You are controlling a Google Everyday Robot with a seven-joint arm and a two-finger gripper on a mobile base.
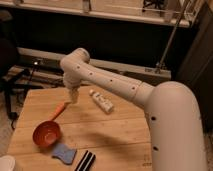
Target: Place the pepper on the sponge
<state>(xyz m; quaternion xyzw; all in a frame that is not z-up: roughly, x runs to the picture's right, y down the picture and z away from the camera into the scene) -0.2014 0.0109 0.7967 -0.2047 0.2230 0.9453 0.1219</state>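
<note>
1. At your left, a round red-orange bowl (46,134) sits on the wooden table (120,132).
2. The slender orange-red pepper (59,110) slants diagonally, lower end toward the bowl, upper end toward the gripper.
3. The flat light-blue sponge (64,153) lies just in front of the bowl, which stands between it and the pepper.
4. The gripper (73,96) hangs over the pepper's upper end; you cannot tell whether it holds it.
5. A black-and-white striped block (86,161) lies beside the sponge.
6. A white bottle (101,101) lies to the right of the gripper.

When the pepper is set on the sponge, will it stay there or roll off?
The pepper is slender and tapered, so it would probably roll in a curve if nudged. The sponge looks flat and wider than the pepper, so it would likely keep it steady. Whether the pincer has hold of the pepper, you cannot tell.
</note>
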